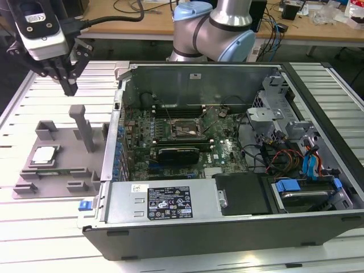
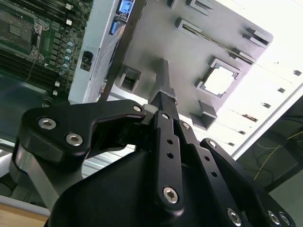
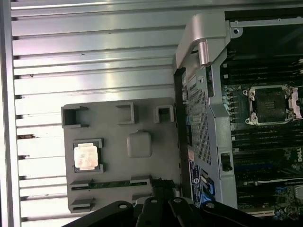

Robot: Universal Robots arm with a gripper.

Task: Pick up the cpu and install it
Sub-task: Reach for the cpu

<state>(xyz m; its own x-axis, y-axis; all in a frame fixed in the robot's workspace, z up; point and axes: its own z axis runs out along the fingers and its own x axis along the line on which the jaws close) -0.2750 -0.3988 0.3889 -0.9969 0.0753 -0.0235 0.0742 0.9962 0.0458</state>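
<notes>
Gripper (image 1: 69,86) hovering empty over the grey fixture tray (image 1: 62,170), with the cpu (image 1: 45,155) not yet picked up.

The slatted table (image 1: 34,233) carries everything. The open computer case (image 1: 227,224) lies to the exterior view's right of the gripper, its motherboard socket (image 1: 185,129) well apart from it. The tray sits directly beneath the gripper, whose fingers (image 2: 164,135) seem pressed together on nothing, though the tips are hard to judge. They hang above the tray's tall upright post (image 1: 85,129). The cpu lies flat in a square tray pocket, below the fingertips and well apart from them.
</notes>
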